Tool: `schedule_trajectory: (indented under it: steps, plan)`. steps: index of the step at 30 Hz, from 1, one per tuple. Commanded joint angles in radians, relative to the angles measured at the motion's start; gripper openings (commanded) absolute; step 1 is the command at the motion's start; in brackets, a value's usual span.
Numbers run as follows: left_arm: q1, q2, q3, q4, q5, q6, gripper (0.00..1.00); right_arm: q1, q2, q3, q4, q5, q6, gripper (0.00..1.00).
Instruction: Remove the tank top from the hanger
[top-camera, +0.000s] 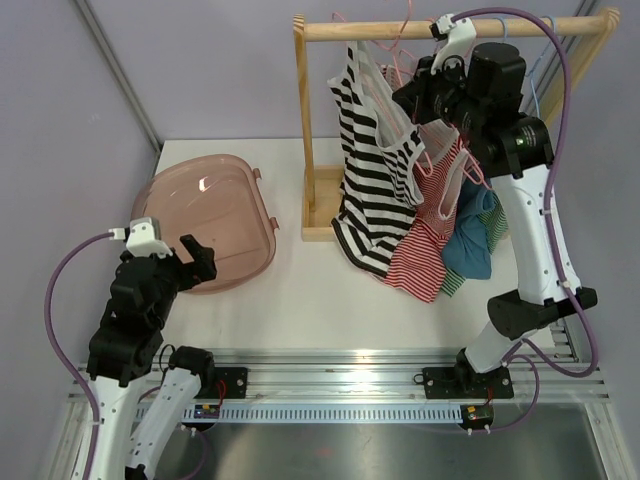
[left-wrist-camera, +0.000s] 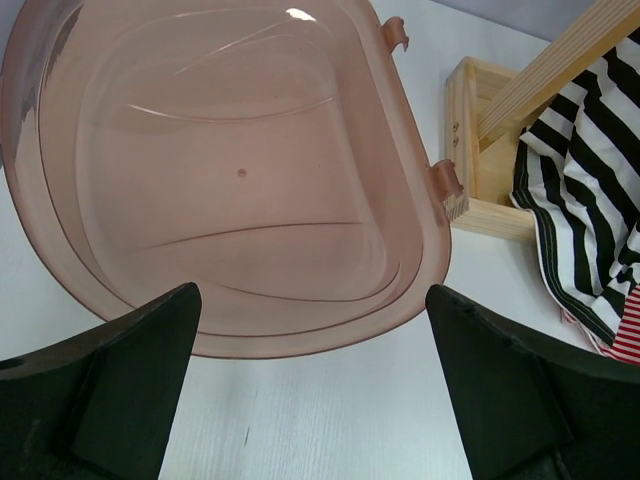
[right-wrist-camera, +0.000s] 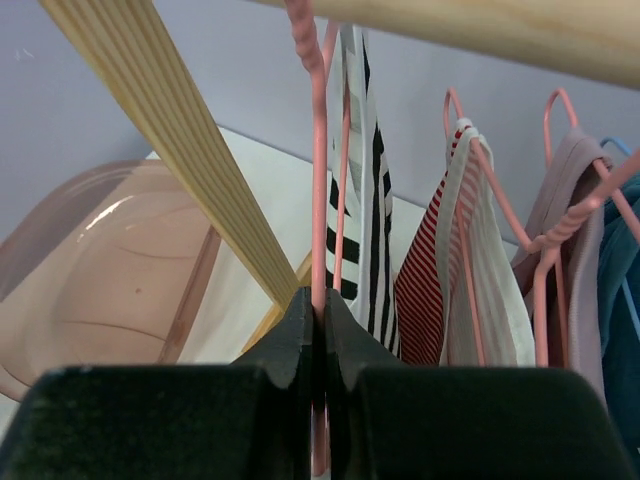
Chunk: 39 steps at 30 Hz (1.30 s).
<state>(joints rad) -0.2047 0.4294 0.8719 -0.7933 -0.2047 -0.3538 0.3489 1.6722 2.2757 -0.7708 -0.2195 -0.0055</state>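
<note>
Black-and-white striped tank top (top-camera: 372, 175) on a pink hanger (right-wrist-camera: 318, 180), hung from a wooden rack (top-camera: 310, 120) on the far side of the table (top-camera: 300, 300).

The tank top is hung from the rack's top rail (top-camera: 400, 30) as the leftmost garment, just right of the left upright; its hem is draped over the rack's base. A red striped top (top-camera: 428, 245) and a teal garment (top-camera: 472, 238) are hung to its right, each touching the next. The right gripper (right-wrist-camera: 319, 330) is raised to the rail, its jaws pressed together on the hanger's wire just below the hook. The left gripper (top-camera: 197, 258) is held well above the table at the near left, jaws wide apart with nothing between them, pointed at a translucent pink tub (left-wrist-camera: 240, 170) that is set on the table left of the rack.
</note>
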Motion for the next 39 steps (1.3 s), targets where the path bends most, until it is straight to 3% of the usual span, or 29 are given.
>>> schedule_trajectory:
  steps: [1,6,10,15,18,20,21,23,27,28,30,39]
  plan:
    - [-0.001,0.045,0.091,0.034,0.079,0.024,0.99,0.005,-0.08,0.05,0.064,-0.014,0.047,0.01]
    - [-0.001,0.138,0.232,0.034,0.198,0.026,0.99,0.005,-0.204,-0.036,-0.022,-0.03,0.124,0.0]
    - [-0.012,0.247,0.39,0.048,0.388,0.035,0.99,0.005,-0.336,-0.154,-0.09,-0.099,0.153,0.0]
    - [-0.105,0.377,0.559,0.107,0.392,0.018,0.99,0.006,-0.526,-0.309,-0.157,-0.156,0.199,0.0]
    - [-0.31,0.488,0.666,0.109,0.279,0.044,0.99,0.005,-0.597,-0.337,-0.221,-0.205,0.22,0.0]
    - [-0.433,0.569,0.717,0.114,0.107,0.07,0.99,0.005,-0.618,-0.326,-0.293,-0.259,0.219,0.0]
    - [-0.546,0.594,0.778,0.12,0.05,0.103,0.99,0.005,-0.637,-0.318,-0.32,-0.273,0.214,0.0]
    - [-0.645,0.666,0.847,0.134,-0.067,0.136,0.99,0.005,-0.67,-0.298,-0.381,-0.282,0.222,0.0]
    - [-0.955,0.772,0.99,0.206,-0.286,0.324,0.99,0.007,-0.706,-0.231,-0.456,-0.308,0.231,0.0]
    - [-1.001,0.785,1.003,0.274,-0.374,0.376,0.99,0.007,-0.713,-0.214,-0.461,-0.311,0.236,0.0]
    - [-1.099,0.825,1.004,0.333,-0.416,0.482,0.99,0.005,-0.746,-0.22,-0.452,-0.304,0.243,0.0]
    - [-1.141,0.916,0.992,0.471,-0.549,0.559,0.99,0.005,-0.769,-0.223,-0.449,-0.331,0.254,0.0]
